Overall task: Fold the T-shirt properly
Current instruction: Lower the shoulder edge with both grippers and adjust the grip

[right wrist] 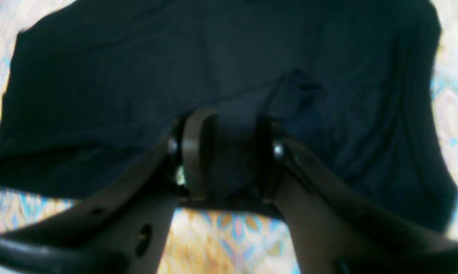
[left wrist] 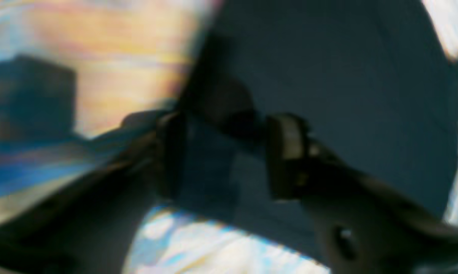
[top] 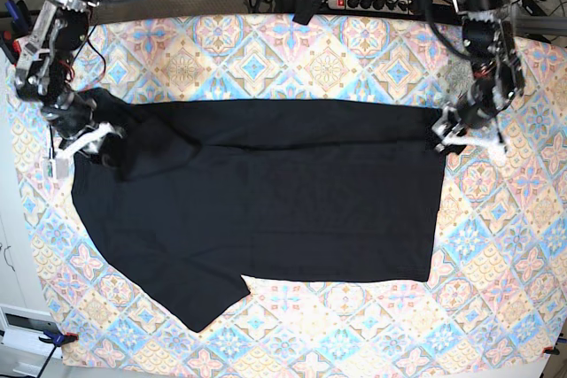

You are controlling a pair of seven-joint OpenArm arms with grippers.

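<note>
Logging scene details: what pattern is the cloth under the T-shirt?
Multicoloured diamond tiles in blue, orange and pink on the table cover; clearest in the base view.

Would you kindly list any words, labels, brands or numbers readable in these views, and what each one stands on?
None can be read.
T-shirt: plain black, no print or label visible.
Patterned tablecloth: only ornament, no lettering.
Both wrist views are too blurred to show any text.

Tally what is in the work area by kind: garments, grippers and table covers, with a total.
Garments: 1, the black T-shirt, spread flat.
Grippers: 2, the left gripper at one top corner of the shirt, the right gripper at the other.
Table covers: 1, the patterned cloth under the shirt.
Total: 4
</note>
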